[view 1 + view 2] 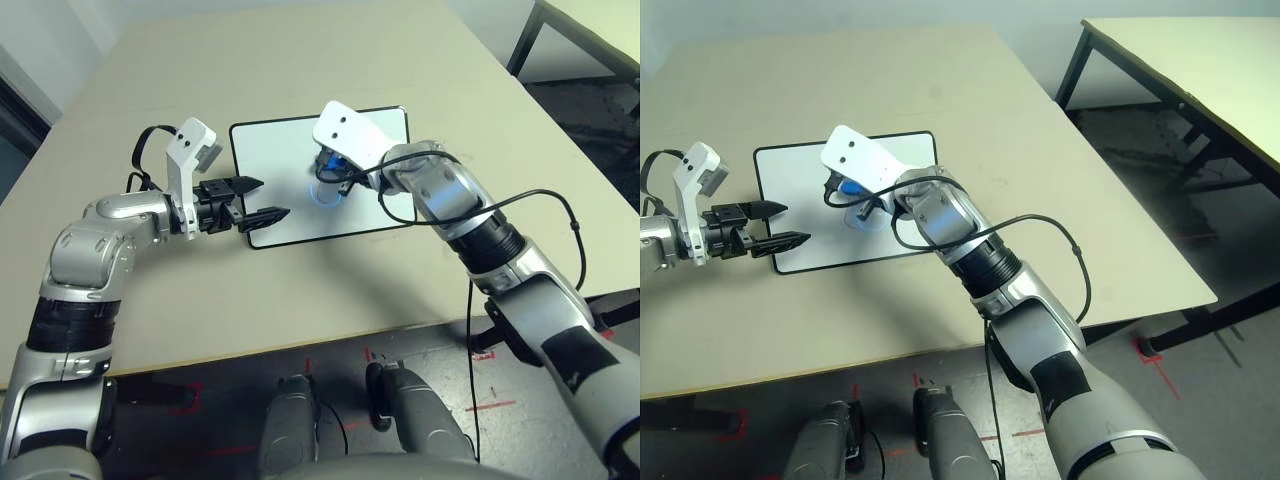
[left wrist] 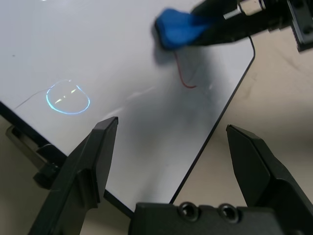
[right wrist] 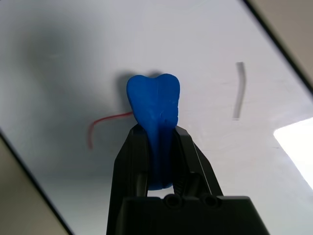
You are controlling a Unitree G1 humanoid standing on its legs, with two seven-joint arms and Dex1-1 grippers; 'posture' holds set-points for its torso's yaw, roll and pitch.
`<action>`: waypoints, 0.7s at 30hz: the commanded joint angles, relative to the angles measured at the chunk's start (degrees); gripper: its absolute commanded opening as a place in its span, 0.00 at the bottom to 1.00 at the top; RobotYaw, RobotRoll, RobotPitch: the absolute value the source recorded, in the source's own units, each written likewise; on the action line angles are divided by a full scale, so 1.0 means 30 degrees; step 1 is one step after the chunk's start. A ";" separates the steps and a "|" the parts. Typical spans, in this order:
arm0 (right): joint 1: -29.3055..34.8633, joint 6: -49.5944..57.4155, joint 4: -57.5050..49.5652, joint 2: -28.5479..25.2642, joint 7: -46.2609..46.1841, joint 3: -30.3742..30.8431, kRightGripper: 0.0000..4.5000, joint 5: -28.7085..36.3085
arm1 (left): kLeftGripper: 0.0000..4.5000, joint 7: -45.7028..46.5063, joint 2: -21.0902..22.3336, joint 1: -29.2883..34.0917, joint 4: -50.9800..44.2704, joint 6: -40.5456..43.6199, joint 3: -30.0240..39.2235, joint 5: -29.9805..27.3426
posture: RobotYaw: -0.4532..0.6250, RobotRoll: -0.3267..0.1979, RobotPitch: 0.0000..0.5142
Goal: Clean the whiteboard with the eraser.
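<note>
Two arms out over the table. My right gripper (image 3: pixel 157 142) reaches in over the whiteboard (image 1: pixel 275 160), fingers clenched on the eraser (image 3: pixel 154 110), tip held above the board beside a thin red line (image 3: pixel 100 125). Eraser's long axis runs along my fingers, probably steeply tilted down. My left gripper (image 1: pixel 262 199) hovers at the board's left edge, fingers spread, pointing right.

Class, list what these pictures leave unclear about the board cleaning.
- Head views: the eraser is mostly hidden under the right gripper and its wrist housing.
- Right wrist view: the red mark runs behind the eraser, so its remaining length is unknown.
- Left wrist view: the whiteboard is cut off by the edges.
</note>
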 commanded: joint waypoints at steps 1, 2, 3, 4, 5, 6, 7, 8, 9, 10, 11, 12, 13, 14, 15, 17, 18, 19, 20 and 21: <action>0.1327 0.2257 -0.2324 -0.1512 0.2096 0.2577 0.13 -0.0164 | 1.00 0.0073 0.0207 0.0309 -0.0484 0.0376 0.0224 -0.0280 | 0.41 0.62 0.34; 0.1548 0.2707 -0.3024 -0.2040 0.2560 0.3185 0.13 -0.0200 | 1.00 0.0091 0.0210 0.0322 -0.0524 0.0418 0.0237 -0.0287 | 0.41 0.62 0.34; 0.1738 0.3011 -0.3477 -0.2249 0.2695 0.3354 0.13 -0.0169 | 1.00 0.0114 0.0205 0.0330 -0.0560 0.0455 0.0252 -0.0289 | 0.41 0.62 0.34; 0.1846 0.3238 -0.3786 -0.2374 0.2760 0.3438 0.13 -0.0137 | 1.00 0.0131 0.0200 0.0336 -0.0587 0.0484 0.0263 -0.0292 | 0.41 0.62 0.34; 0.1840 0.3330 -0.3863 -0.2438 0.2777 0.3489 0.13 -0.0182 | 1.00 0.0154 0.0196 0.0339 -0.0613 0.0509 0.0268 -0.0298 | 0.41 0.62 0.34; 0.1799 0.3322 -0.3765 -0.2403 0.2724 0.3438 0.13 -0.0221 | 1.00 0.0184 0.0185 0.0328 -0.0644 0.0543 0.0267 -0.0313 | 0.41 0.62 0.34; 0.1636 0.3096 -0.3319 -0.2194 0.2403 0.3176 0.13 -0.0345 | 1.00 0.0222 0.0167 0.0305 -0.0681 0.0586 0.0259 -0.0333 | 0.41 0.62 0.34; 0.1518 0.2925 -0.2984 -0.2029 0.2159 0.2973 0.13 -0.0428 | 1.00 0.0255 0.0156 0.0291 -0.0712 0.0620 0.0252 -0.0353 | 0.41 0.62 0.34; 0.1451 0.2822 -0.2782 -0.1913 0.1997 0.2830 0.13 -0.0473 | 1.00 0.0285 0.0163 0.0289 -0.0745 0.0647 0.0251 -0.0388 | 0.41 0.62 0.34; 0.1031 0.2332 -0.1962 -0.1386 0.1383 0.2102 0.13 -0.0483 | 1.00 0.0318 0.0174 0.0291 -0.0772 0.0668 0.0243 -0.0424 | 0.41 0.62 0.34; 0.0443 0.1609 -0.0950 -0.0854 0.0692 0.1298 0.13 -0.0504 | 1.00 0.0350 0.0177 0.0287 -0.0802 0.0693 0.0230 -0.0454 | 0.41 0.62 0.34; -0.0191 0.0816 0.0167 -0.0284 -0.0108 0.0378 0.13 -0.0513 | 1.00 0.0388 0.0164 0.0274 -0.0841 0.0728 0.0212 -0.0480 | 0.41 0.62 0.34; -0.0617 0.0212 0.1009 0.0136 -0.0632 -0.0253 0.13 -0.0560 | 1.00 0.0419 0.0158 0.0276 -0.0871 0.0746 0.0202 -0.0502 | 0.41 0.62 0.34; -0.0917 -0.0204 0.1632 0.0338 -0.0907 -0.0571 0.13 -0.0608 | 1.00 0.0456 0.0138 0.0268 -0.0916 0.0780 0.0185 -0.0531 | 0.41 0.62 0.34; -0.1029 -0.0460 0.2026 0.0396 -0.0948 -0.0633 0.13 -0.0679 | 1.00 0.0489 0.0119 0.0251 -0.0959 0.0813 0.0164 -0.0554 | 0.41 0.62 0.34; -0.0957 -0.0613 0.2292 0.0391 -0.0832 -0.0534 0.13 -0.0794 | 1.00 0.0517 0.0111 0.0228 -0.0990 0.0847 0.0157 -0.0582 | 0.41 0.62 0.34; -0.0729 -0.0455 0.2039 0.0270 -0.0558 -0.0314 0.13 -0.0846 | 1.00 0.0525 0.0119 0.0227 -0.0995 0.0854 0.0167 -0.0589 | 0.41 0.62 0.34; -0.0502 -0.0229 0.1723 0.0153 -0.0302 -0.0119 0.13 -0.0877 | 1.00 0.0538 0.0128 0.0228 -0.0998 0.0859 0.0175 -0.0600 | 0.41 0.62 0.34; -0.0125 0.0236 0.1050 -0.0114 0.0115 0.0270 0.13 -0.0895 | 1.00 0.0552 0.0139 0.0231 -0.1008 0.0871 0.0178 -0.0607 | 0.41 0.62 0.34; 0.0257 0.0725 0.0335 -0.0373 0.0528 0.0638 0.13 -0.0869 | 1.00 0.0560 0.0152 0.0239 -0.1024 0.0887 0.0187 -0.0619 | 0.41 0.62 0.34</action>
